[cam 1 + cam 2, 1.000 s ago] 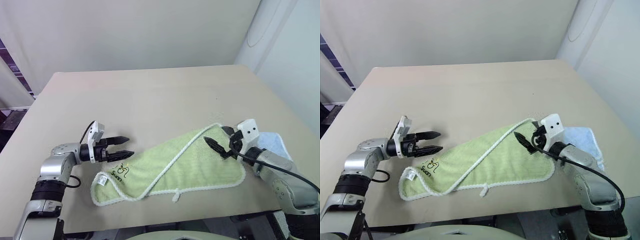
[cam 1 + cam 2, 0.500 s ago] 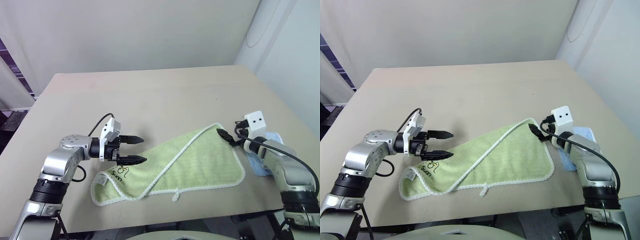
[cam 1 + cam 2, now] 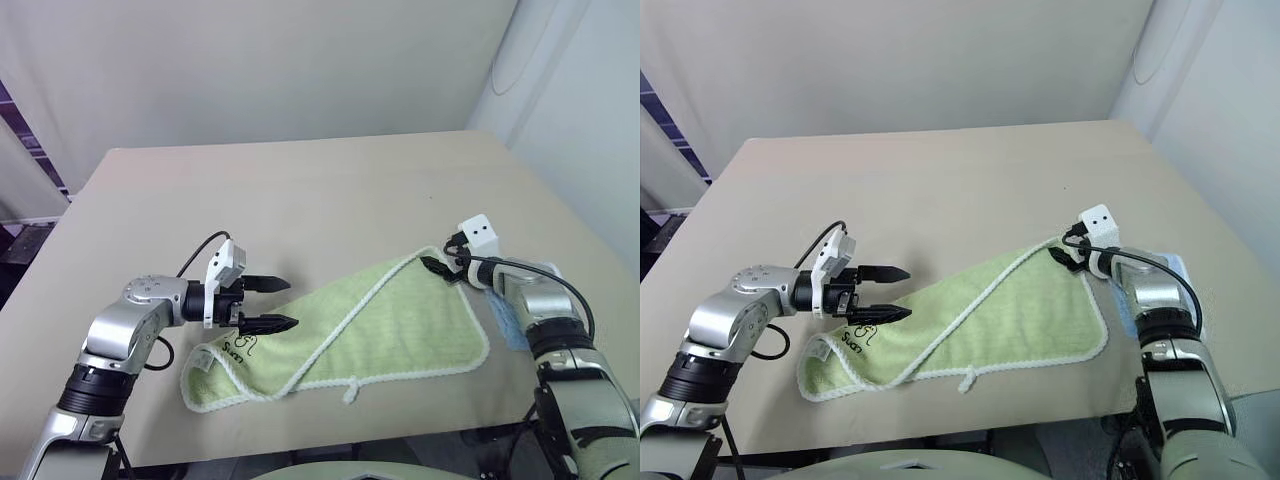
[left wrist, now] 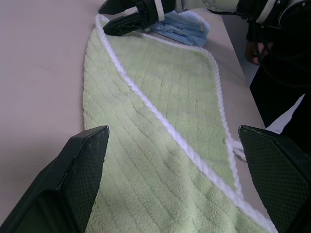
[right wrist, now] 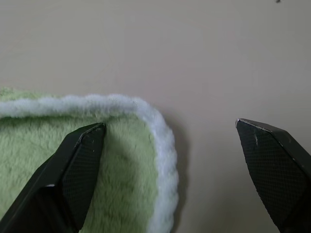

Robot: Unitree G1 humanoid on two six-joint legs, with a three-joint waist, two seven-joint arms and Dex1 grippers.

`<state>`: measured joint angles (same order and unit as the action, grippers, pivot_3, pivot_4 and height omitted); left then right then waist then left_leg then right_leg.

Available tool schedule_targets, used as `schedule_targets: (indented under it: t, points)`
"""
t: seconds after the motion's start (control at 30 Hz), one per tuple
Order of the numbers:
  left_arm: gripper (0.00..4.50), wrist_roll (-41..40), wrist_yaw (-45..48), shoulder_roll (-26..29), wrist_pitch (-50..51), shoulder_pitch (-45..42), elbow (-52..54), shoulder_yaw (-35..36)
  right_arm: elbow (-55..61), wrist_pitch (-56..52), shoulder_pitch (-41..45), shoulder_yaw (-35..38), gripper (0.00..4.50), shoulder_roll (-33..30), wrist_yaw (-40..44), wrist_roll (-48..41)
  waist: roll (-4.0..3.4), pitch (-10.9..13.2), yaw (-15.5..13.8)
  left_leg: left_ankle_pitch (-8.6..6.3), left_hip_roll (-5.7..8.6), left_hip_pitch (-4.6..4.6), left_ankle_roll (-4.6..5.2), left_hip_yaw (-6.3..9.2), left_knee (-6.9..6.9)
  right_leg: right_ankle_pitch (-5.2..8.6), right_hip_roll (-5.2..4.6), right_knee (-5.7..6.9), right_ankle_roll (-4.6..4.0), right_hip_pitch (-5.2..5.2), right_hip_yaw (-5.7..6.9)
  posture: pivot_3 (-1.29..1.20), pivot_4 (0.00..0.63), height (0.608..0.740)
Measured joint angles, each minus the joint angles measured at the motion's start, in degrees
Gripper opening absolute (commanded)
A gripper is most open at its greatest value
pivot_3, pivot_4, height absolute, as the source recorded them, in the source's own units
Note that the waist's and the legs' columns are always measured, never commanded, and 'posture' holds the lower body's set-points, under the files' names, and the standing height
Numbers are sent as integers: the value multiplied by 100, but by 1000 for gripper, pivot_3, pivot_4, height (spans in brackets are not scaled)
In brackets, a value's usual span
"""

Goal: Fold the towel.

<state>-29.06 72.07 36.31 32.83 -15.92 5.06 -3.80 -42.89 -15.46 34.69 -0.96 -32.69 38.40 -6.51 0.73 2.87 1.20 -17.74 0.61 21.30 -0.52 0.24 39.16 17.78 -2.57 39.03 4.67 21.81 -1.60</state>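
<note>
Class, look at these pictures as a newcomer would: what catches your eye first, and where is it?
The green towel lying half folded near the table's front edge. An open end effector sits at each end: the left over the embroidered corner, the right at the far corner.

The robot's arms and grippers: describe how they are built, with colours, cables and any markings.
Both arms are silver-grey metal segments with black joints. Each ends in a gripper, the left gripper and the right gripper, with two black pointed fingers whose inner faces are finely textured. A white boxy camera housing with two dark dots sits on each wrist, fed by a looping black cable.
</note>
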Motion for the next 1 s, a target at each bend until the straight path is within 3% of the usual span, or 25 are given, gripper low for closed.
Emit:
schedule_targets:
  t: [0.03,0.13,0.43,0.77,1.0]
  points:
    - [4481,3,-11,0,-1,0,0,0,-86,44,45,-7,4500,5,67,33,0,0,2,0,0,-4,0,0,0,0,0,0,0,-4,0,0,0,740]
    - [4500,5,-76,-1,7,-11,0,0,-140,145,73,-58,3589,15,245,90,0,-1,5,0,-1,-6,0,2,0,0,0,0,0,-5,0,0,0,740]
    - [4500,14,-155,-21,27,-120,-46,-9,204,42,-91,-78,172,34,368,129,-2,-2,-18,0,-1,-3,-1,3,0,0,-4,0,0,-4,1,0,0,740]
    - [4500,183,-102,-150,-195,-408,-272,-300,2557,-885,-367,1020,55,385,-865,-537,-20,6,-10,1,-1,19,-2,2,-5,0,-3,8,0,27,-3,0,0,740]
    - [4500,377,-19,-391,-560,-625,-450,-567,3752,-1743,472,1317,55,1156,-2138,-894,-26,7,-43,7,0,23,-13,2,-5,0,-5,12,0,33,-4,0,0,740]
